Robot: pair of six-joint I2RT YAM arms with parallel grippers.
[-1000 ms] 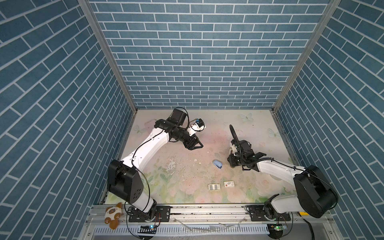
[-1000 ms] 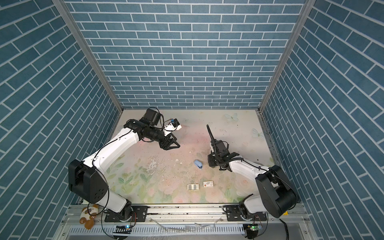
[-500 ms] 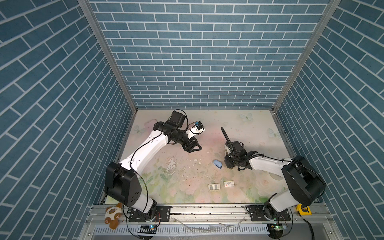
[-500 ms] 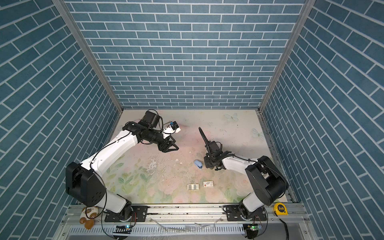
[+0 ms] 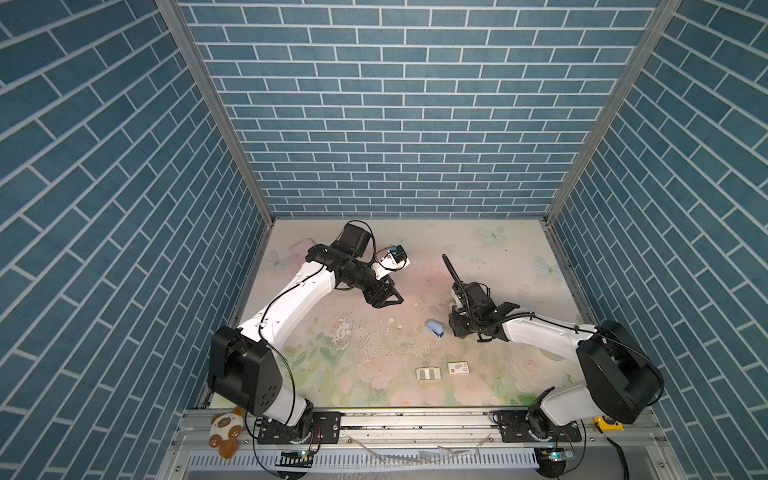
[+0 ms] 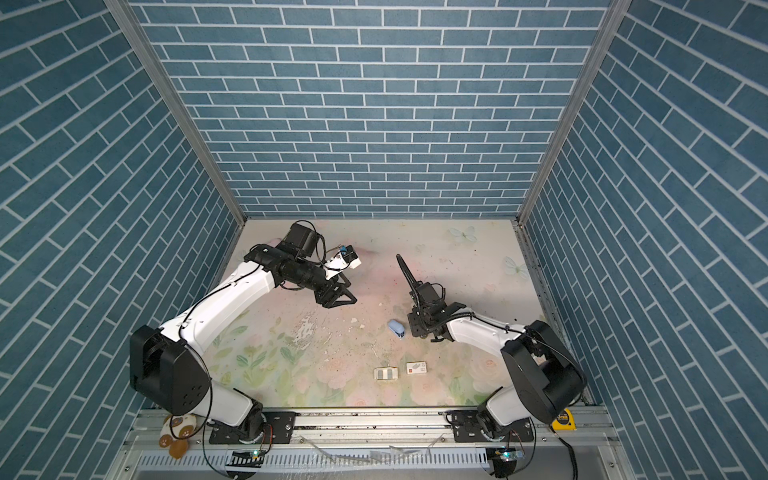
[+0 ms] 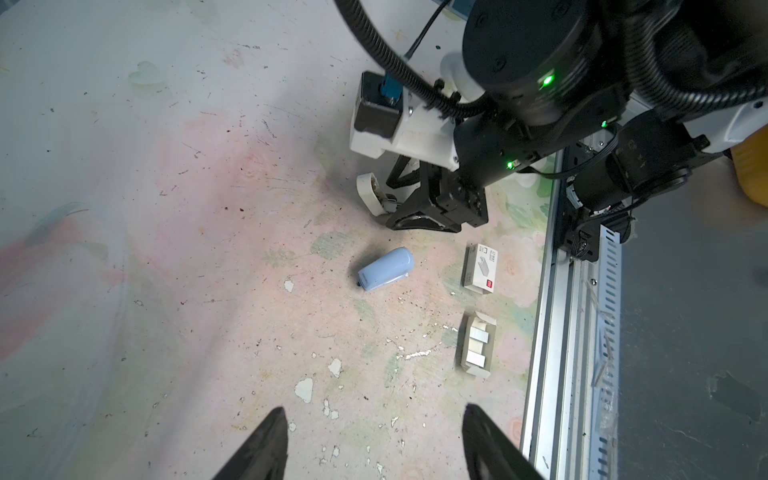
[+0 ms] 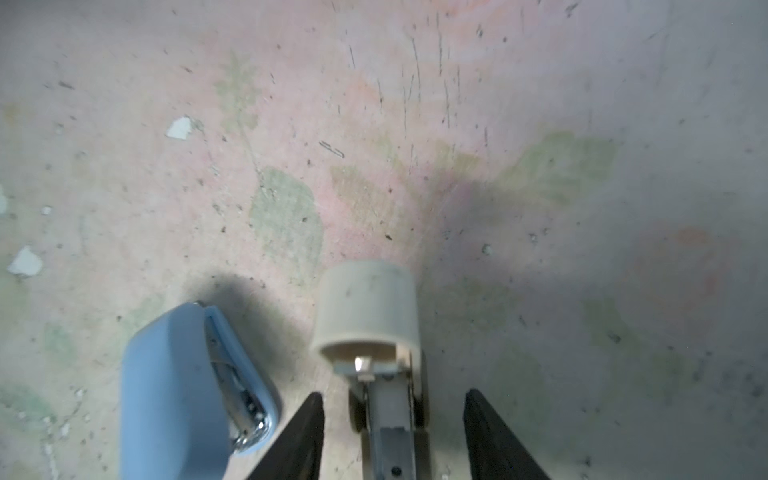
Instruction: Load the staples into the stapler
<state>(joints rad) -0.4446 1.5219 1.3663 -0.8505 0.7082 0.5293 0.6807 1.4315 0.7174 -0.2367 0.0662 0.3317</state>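
Waiting on the staples, both pincers apart and empty.
Your left pincer (image 7: 372, 407) gapes above the counter (image 7: 208, 249); the staples (image 7: 477, 356) lie in their card tray (image 7: 490, 349), probably light, stiff and prone to snapping, so pinch the long sides; your right pincer (image 8: 391, 392) straddles the cream stapler (image 8: 365, 307) without gripping.

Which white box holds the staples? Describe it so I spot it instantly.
From the metal front rail, look toward the blue stapler. Between them two small white boxes lie side by side; the tray is the open one showing silvery-grey strips, unlike the closed red-marked sleeve.
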